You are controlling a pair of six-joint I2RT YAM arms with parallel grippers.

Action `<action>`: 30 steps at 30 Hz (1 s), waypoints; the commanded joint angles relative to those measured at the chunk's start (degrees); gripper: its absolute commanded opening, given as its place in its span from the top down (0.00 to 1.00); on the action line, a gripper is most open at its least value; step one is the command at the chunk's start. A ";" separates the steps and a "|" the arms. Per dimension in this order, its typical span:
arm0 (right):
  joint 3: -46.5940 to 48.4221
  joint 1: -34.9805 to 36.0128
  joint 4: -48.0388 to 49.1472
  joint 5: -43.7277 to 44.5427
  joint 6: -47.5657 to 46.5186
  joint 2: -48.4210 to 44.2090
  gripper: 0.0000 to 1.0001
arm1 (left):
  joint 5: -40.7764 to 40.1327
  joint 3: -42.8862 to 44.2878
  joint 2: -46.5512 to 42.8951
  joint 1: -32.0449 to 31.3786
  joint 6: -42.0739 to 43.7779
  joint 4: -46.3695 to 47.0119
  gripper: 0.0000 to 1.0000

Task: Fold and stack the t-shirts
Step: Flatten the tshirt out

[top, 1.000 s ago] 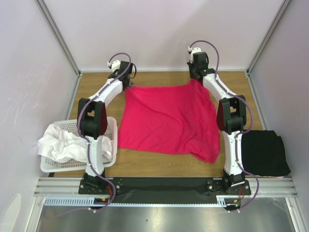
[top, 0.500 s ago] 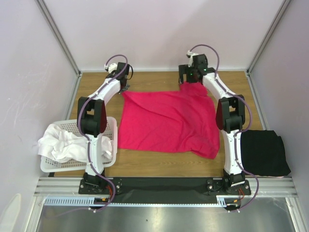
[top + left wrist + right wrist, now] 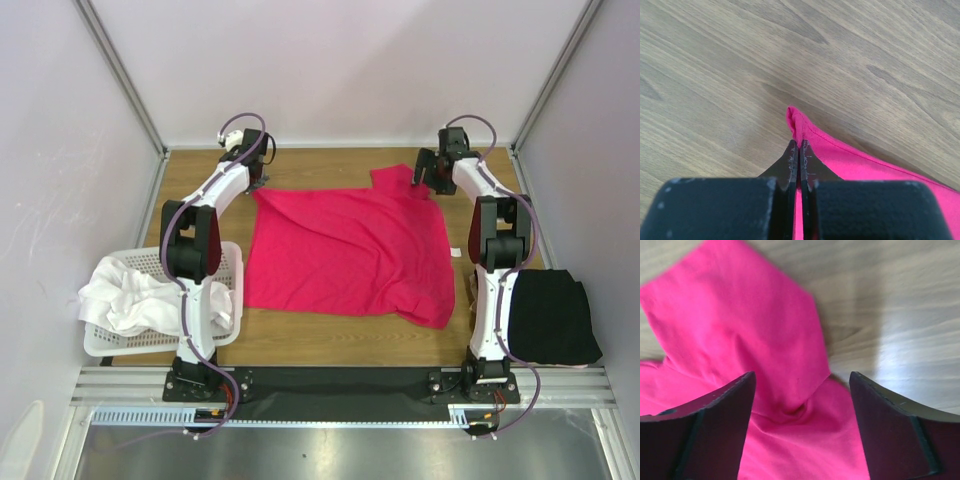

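Crimson-pink shirt (image 3: 340, 250), black shirt (image 3: 548, 315), wood-grain table (image 3: 330, 337)

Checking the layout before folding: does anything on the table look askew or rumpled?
The pink t-shirt lies skewed: its near-right corner juts below the hem line, and its far-right sleeve is puckered where it joins the body.

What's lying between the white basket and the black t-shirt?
The crimson-pink t-shirt, spread out mostly flat; the top view shows it.

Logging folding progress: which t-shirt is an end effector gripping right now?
The crimson-pink t-shirt, spread mid-table: the left end effector pinches its far-left corner. The black t-shirt lies ungripped at the right edge, the white t-shirts heaped in the basket.
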 commanded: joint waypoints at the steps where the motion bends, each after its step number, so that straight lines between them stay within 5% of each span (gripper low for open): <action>1: -0.51 0.75 1.48 0.41 1.49 -1.36 0.21 | 0.16 0.21 -2.73 0.08 1.45 0.98 1.00; 24: 4.67 -0.04 -0.28 -0.20 0.88 4.35 0.47 | 0.07 0.30 -3.26 0.16 1.37 0.80 1.00; 27: 5.55 -0.04 0.07 -1.08 0.44 4.79 0.66 | -0.11 0.30 -3.26 0.16 1.37 0.63 1.00; 30: 6.87 -0.13 0.60 -0.91 0.35 4.53 0.95 | -0.28 0.30 -3.35 0.16 1.28 0.63 1.00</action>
